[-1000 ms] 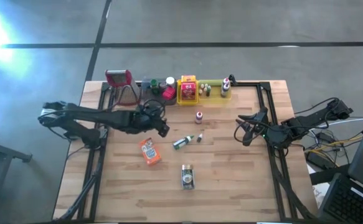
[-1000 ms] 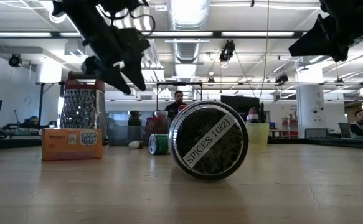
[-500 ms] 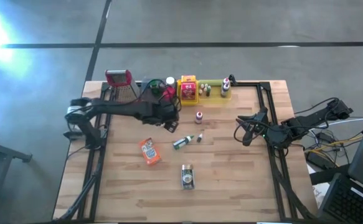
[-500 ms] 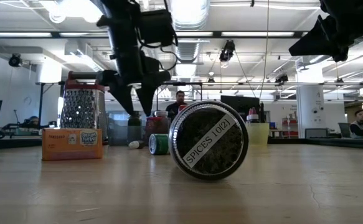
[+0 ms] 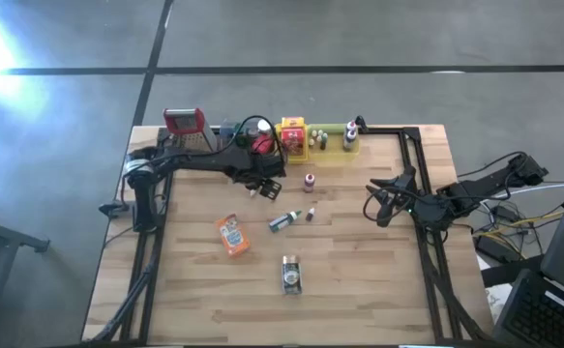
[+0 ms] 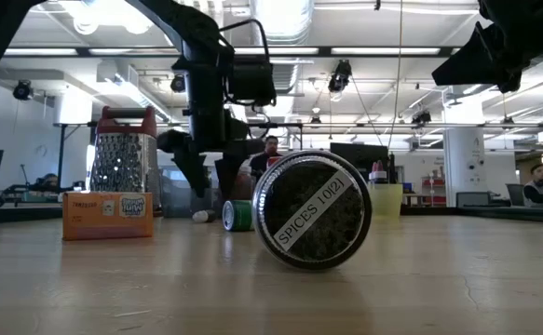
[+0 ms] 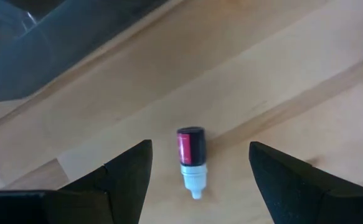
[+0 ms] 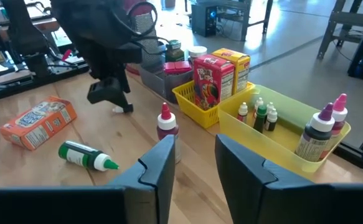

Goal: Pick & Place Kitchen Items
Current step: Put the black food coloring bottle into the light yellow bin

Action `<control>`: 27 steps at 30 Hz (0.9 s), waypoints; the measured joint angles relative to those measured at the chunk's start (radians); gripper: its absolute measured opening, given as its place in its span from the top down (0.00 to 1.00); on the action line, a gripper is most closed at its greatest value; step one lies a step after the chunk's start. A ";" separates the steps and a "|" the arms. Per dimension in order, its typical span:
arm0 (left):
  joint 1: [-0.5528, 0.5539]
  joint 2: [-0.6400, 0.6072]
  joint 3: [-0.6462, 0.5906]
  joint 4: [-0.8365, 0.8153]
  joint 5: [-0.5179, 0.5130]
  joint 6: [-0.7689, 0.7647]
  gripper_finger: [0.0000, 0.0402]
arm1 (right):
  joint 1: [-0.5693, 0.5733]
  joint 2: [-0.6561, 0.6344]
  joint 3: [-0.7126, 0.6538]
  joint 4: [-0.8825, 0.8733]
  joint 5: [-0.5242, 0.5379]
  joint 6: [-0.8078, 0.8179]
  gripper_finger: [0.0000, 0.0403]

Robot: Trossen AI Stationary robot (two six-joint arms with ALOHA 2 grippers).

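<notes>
jar lying on desk, centre of low view, lid read "SPICES 10|2|" | left hand released, held above small bottle, upper centre | right hand parted, nothing grasped, right edge

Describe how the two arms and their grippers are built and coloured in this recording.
Both arms are dark, slim and jointed, with loose black cables looping beside the wrists. The left gripper has two broad, flat black fingers tapering to blunt tips. The right gripper has matching matte black fingers with angular, stepped edges. No markings show.
</notes>
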 joint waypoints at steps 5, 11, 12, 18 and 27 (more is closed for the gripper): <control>0.024 0.017 -0.002 -0.001 0.031 0.009 0.32 | 0.000 0.000 -0.001 0.000 0.000 0.000 0.70; 0.042 0.023 -0.005 0.001 0.044 0.019 0.32 | 0.000 0.000 -0.001 0.000 0.000 0.001 0.68; 0.044 0.023 -0.006 0.000 0.044 0.019 0.32 | 0.000 0.000 -0.001 0.000 0.000 0.000 0.68; 0.054 0.023 -0.019 0.020 0.044 0.023 0.39 | 0.000 0.000 -0.001 0.000 0.000 0.000 0.68; 0.061 0.023 -0.078 0.100 0.064 0.033 0.46 | 0.000 0.000 -0.001 0.001 0.000 0.000 0.76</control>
